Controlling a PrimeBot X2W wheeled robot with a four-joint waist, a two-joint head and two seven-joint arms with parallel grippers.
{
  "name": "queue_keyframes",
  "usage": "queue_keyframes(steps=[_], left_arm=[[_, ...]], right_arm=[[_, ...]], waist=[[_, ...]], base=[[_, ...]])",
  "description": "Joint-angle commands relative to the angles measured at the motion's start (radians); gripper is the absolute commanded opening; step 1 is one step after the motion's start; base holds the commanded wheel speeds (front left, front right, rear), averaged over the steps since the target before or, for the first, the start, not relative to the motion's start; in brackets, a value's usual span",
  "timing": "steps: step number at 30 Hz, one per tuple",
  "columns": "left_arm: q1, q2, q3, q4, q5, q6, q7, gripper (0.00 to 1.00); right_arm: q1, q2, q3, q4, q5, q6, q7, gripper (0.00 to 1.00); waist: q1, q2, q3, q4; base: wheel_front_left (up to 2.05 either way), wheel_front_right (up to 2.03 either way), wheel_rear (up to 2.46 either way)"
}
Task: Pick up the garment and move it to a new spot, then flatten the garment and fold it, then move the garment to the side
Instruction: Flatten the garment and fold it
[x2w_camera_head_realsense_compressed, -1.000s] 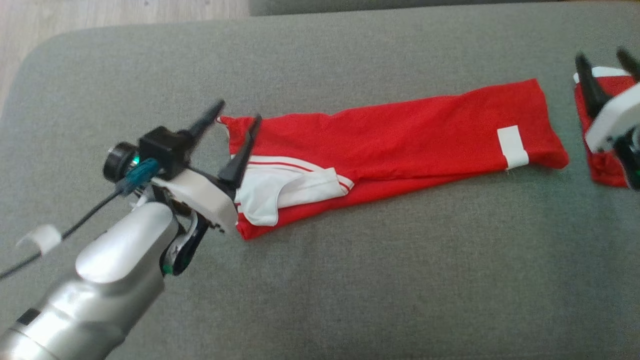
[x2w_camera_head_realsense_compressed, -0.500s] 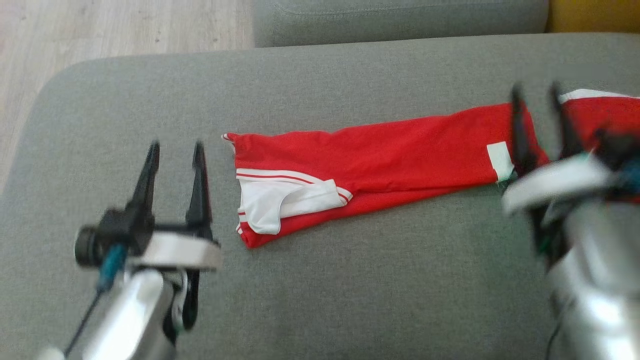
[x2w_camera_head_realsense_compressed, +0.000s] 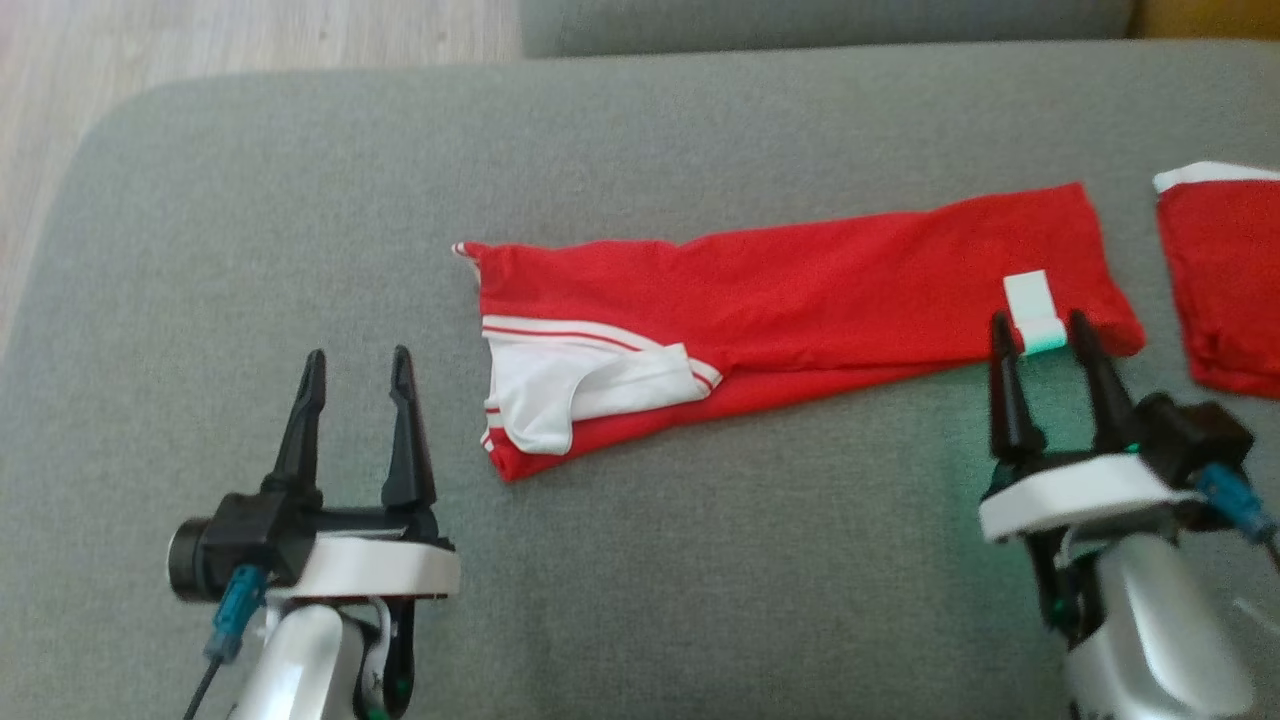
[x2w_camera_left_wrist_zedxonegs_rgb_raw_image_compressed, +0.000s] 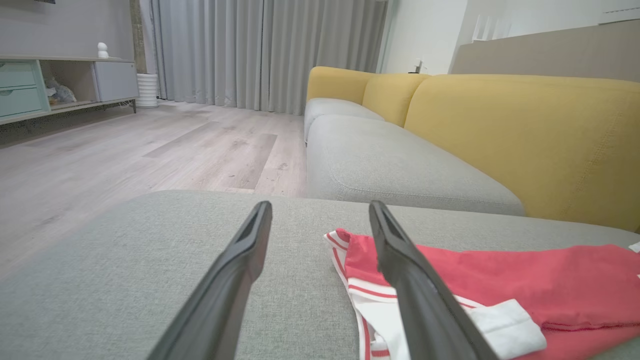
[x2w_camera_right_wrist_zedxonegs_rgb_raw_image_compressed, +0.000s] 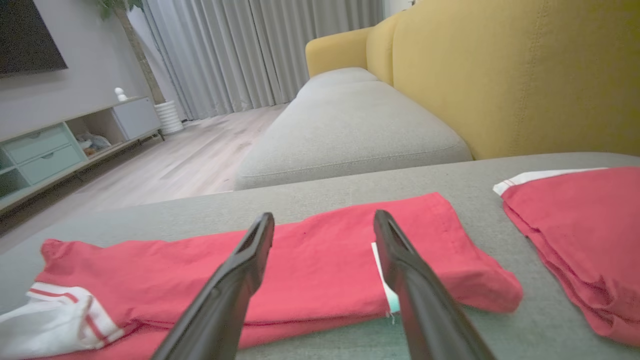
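Note:
The garment (x2w_camera_head_realsense_compressed: 800, 290) is red with white trim and lies folded into a long strip across the grey cushion (x2w_camera_head_realsense_compressed: 640, 560); its white-striped end is at the left, and a white tag (x2w_camera_head_realsense_compressed: 1032, 310) marks its right end. It also appears in the left wrist view as the garment (x2w_camera_left_wrist_zedxonegs_rgb_raw_image_compressed: 525, 280) and in the right wrist view as the garment (x2w_camera_right_wrist_zedxonegs_rgb_raw_image_compressed: 320, 270). My left gripper (x2w_camera_head_realsense_compressed: 358, 355) stands open at the lower left, a little left of the strip's striped end, holding nothing. My right gripper (x2w_camera_head_realsense_compressed: 1040, 325) is open at the lower right, fingertips just below the tag.
A second folded red garment (x2w_camera_head_realsense_compressed: 1220, 280) lies at the cushion's right edge, also seen as a red pile (x2w_camera_right_wrist_zedxonegs_rgb_raw_image_compressed: 575, 235). Yellow sofa backs (x2w_camera_left_wrist_zedxonegs_rgb_raw_image_compressed: 520, 130) and another grey seat (x2w_camera_left_wrist_zedxonegs_rgb_raw_image_compressed: 390, 170) stand beyond. Wooden floor (x2w_camera_head_realsense_compressed: 200, 40) lies past the cushion's far left corner.
Both arms have drawn back toward the near edge and now point forward. My left gripper left the striped end; my right came off the second red pile. The camera shifted.

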Motion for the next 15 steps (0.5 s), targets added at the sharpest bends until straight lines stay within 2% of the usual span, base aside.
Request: queue_keyframes(steps=[1,8,15], left_arm=[[-0.047,0.0,0.048,-0.025,0.018,-0.01,-0.005,1.0],[-0.104,-0.042,0.072,0.003,0.052,-0.067,-0.005,1.0],[-0.128,-0.061,0.081,0.019,0.077,-0.095,-0.005,1.0]], right_arm=[[-0.065,0.008,0.002,-0.019,-0.018,-0.001,-0.002,1.0],[-0.208,-0.014,-0.175,0.117,-0.122,-0.001,0.108,1.0],[-0.319,-0.007,-0.441,0.257,-0.273,-0.001,0.142,1.0]], waist=[[0.0,0.0,0.026,0.012],[0.0,0.0,0.103,0.049],[0.0,0.0,0.143,0.08]], base=[[0.0,0.0,0.0],[0.0,0.0,0.0],[0.0,0.0,0.0]])
